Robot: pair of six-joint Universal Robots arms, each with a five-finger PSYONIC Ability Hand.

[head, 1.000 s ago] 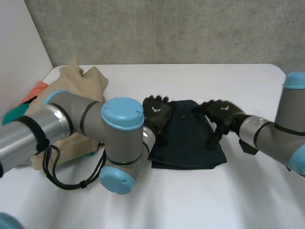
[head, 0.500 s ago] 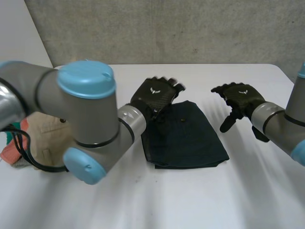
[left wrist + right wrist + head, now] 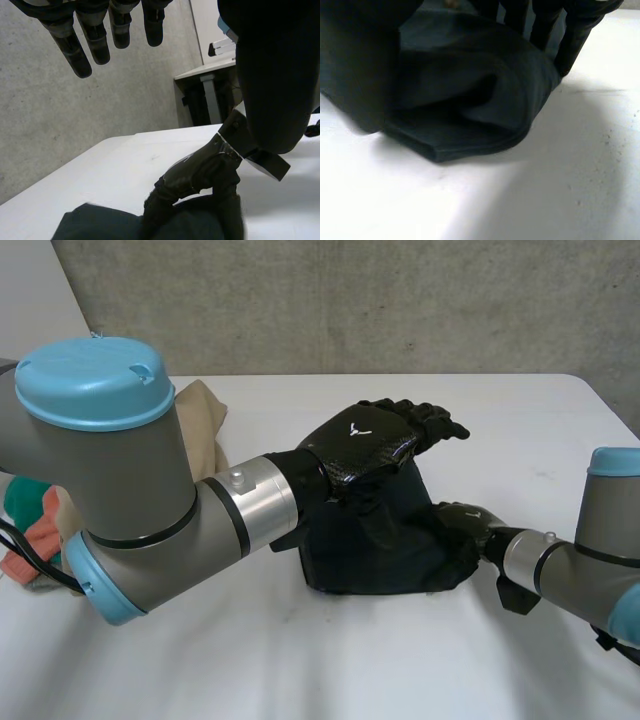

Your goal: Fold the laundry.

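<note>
**Station status: folded dark garment, both hands at the workpiece**

1. Table (image 3: 330,660): white surface. Its nearest part carries no laundry.

2. Right arm (image 3: 590,565): enters from the near right side and reaches in towards the centre.

3. Right hand (image 3: 468,520): positioned at the right edge of the dark garment (image 3: 380,545). In the right wrist view, the fingers (image 3: 572,35) reach down behind the cloth and the thumb stands in front of it. The doubled edge is bunched between them, so the hand is closed on the garment.

4. Dark garment: lies at the centre of the table, folded into a compact block. The right side is humped up where the right hand grips it.

5. Left arm (image 3: 130,500): crosses from the near left towards the centre.

6. Left hand (image 3: 375,440): hovers over the far part of the garment, palm down. In the left wrist view, its fingers (image 3: 75,47) are straight, slightly spread and holding nothing.

7. Far left of the table: a beige cloth (image 3: 200,415) lies behind the left arm, with a teal and orange cloth (image 3: 25,510) beside it.

8. Wall (image 3: 350,300): grey concrete, behind the table.
</note>
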